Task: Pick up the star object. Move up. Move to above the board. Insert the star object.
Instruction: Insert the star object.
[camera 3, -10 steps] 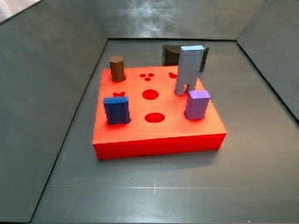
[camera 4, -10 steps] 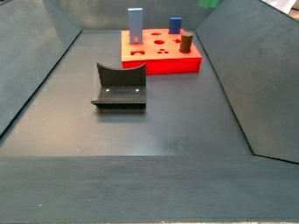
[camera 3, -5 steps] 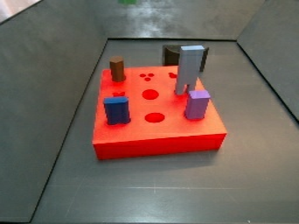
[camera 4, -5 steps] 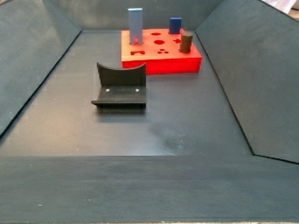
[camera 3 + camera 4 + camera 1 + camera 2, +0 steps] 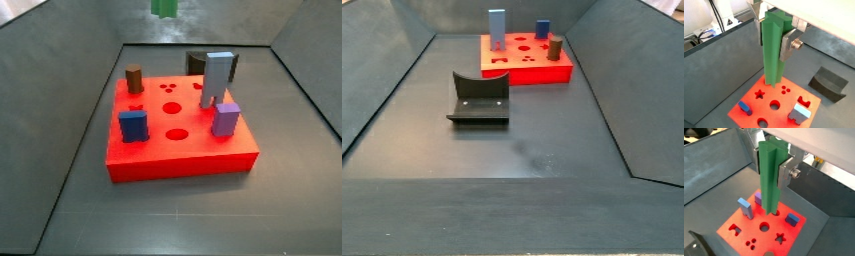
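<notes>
My gripper [image 5: 773, 42] is shut on the star object [image 5: 774, 55], a tall green ridged post held upright between the silver fingers [image 5: 787, 46]. It hangs high above the board [image 5: 784, 100], a flat red square with shaped holes. The star-shaped hole [image 5: 759, 93] lies open below, close to the post's lower end. In both wrist views the post [image 5: 769, 183] is clamped near its top by the gripper [image 5: 771, 173]. In a side view only the post's green lower end [image 5: 164, 7] shows at the top edge, above the board [image 5: 181, 150].
On the board stand a tall grey-blue block [image 5: 218, 76], a short brown cylinder [image 5: 134, 78], a blue block [image 5: 132, 126] and a purple block [image 5: 226, 119]. A black curved fixture [image 5: 198, 63] sits behind it in one side view. The fixture [image 5: 480, 98] stands on the floor in front of the board [image 5: 529, 70] in the other.
The green post's lower end has come into a side view at the top edge, over the back of the board. The pegs on the board have not moved.
</notes>
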You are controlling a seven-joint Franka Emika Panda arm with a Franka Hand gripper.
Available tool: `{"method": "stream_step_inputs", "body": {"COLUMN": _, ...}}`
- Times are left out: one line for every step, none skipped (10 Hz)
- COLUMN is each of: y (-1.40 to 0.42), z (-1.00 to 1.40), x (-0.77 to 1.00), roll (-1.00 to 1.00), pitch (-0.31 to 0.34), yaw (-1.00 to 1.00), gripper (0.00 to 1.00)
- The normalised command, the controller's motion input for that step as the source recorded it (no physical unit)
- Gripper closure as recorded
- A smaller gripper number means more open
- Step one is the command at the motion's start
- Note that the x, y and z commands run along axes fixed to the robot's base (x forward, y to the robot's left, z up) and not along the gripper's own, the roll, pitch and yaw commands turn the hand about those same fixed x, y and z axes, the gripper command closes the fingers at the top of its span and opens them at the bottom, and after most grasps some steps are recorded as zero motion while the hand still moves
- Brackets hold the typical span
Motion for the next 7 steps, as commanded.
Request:
{"method": "stream_step_inputs", "body": {"y": 0.00, "z": 0.00, "x": 0.00, "roll": 0.00, "pitch": -0.011, "yaw": 0.00, "gripper": 1.00}}
{"method": "stream_step_inputs", "body": {"y": -0.02, "z": 0.00, "x": 0.00, "roll": 0.00, "pitch": 0.000, "yaw": 0.00, "gripper": 1.00}}
{"method": "stream_step_inputs", "body": {"y": -0.05, "z": -0.25, "x": -0.04, "roll": 0.00, "pitch": -0.166, "yaw": 0.01, "gripper": 1.00}}
{"method": "stream_step_inputs", "body": {"y": 0.00, "z": -0.75, "x": -0.80, "roll": -0.02, "pitch": -0.096, "yaw": 0.00, "gripper": 1.00}}
{"method": "stream_step_inputs", "body": {"y": 0.35, "z": -0.95, "x": -0.92, "roll": -0.08, "pitch": -0.093, "yaw": 0.00, "gripper": 1.00}}
{"method": "stream_step_inputs", "body": {"y": 0.12, "z": -0.13, "x": -0.27, "roll": 0.02, "pitch": 0.000, "yaw": 0.14, "gripper": 1.00}}
{"method": "stream_step_inputs", "body": {"y": -0.07, "z": -0.33, "x": -0.44, "roll": 0.00, "pitch": -0.096, "yaw": -0.10, "gripper": 1.00}}
